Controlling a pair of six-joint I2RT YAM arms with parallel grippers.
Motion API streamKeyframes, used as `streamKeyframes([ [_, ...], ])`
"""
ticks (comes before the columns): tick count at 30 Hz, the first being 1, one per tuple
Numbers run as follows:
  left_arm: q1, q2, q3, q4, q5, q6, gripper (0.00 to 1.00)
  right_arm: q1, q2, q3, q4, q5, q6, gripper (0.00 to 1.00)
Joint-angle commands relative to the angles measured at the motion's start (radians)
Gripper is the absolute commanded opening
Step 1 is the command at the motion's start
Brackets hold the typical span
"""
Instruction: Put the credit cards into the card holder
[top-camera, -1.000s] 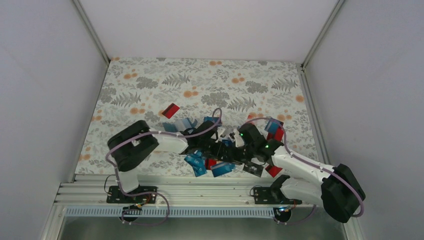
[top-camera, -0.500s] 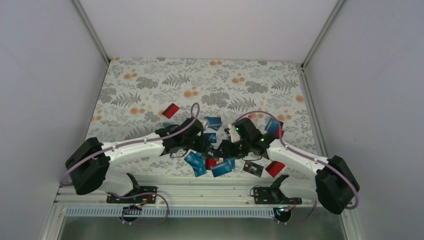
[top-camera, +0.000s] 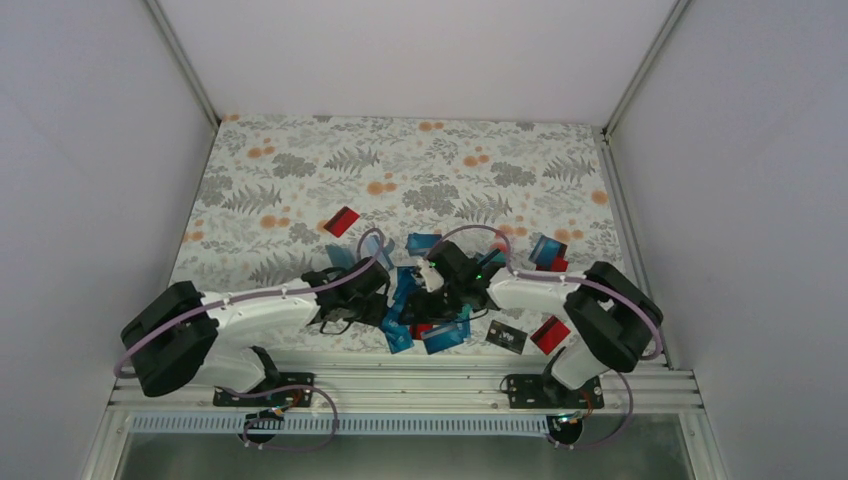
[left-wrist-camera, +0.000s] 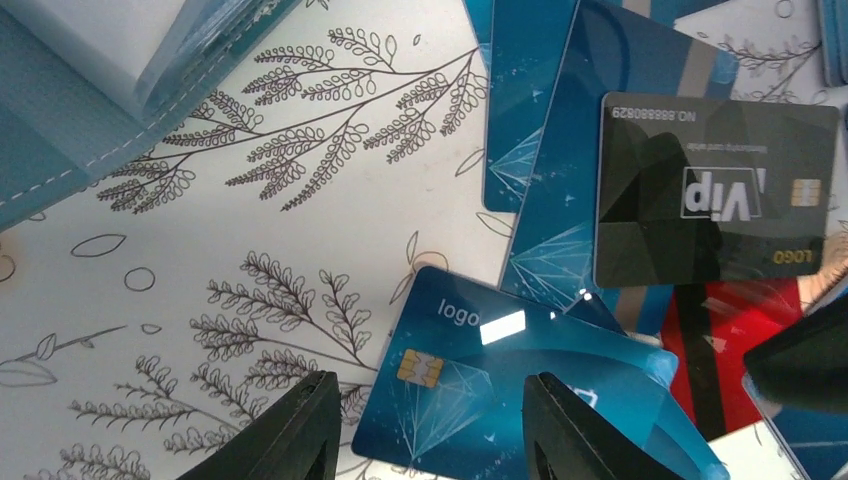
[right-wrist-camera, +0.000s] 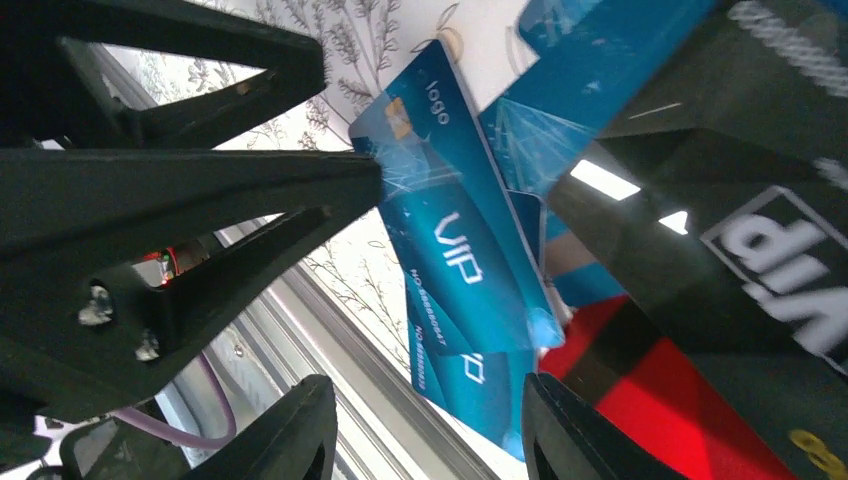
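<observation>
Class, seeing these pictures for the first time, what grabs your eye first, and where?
At the near side of the floral table, blue and teal credit cards lie heaped under the left arm and right arm. A black VIP card tops the heap; one red card lies alone behind it.

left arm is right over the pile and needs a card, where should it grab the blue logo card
Take the logo card by its chip end, coming straight down with the left gripper astride its long edges. That end lies alone on bare cloth, while the other end is crowded by the red card. It lies flat and thin, so a finger probably has to hook under one edge.
</observation>
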Motion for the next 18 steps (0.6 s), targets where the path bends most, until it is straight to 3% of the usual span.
streamKeyframes([
  [1, 0.014, 0.045, 0.008, 0.059, -0.015, 0.024, 0.46, 0.046, 0.061, 0.045, 0.054, 0.015, -0.001, 0.47],
  [8, 0.017, 0.110, -0.012, 0.109, 0.047, 0.044, 0.46, 0.085, 0.124, 0.053, 0.018, 0.116, -0.010, 0.44],
  [18, -0.043, 0.071, -0.093, 0.134, 0.140, 0.032, 0.45, 0.188, 0.195, 0.065, 0.006, 0.083, -0.021, 0.44],
])
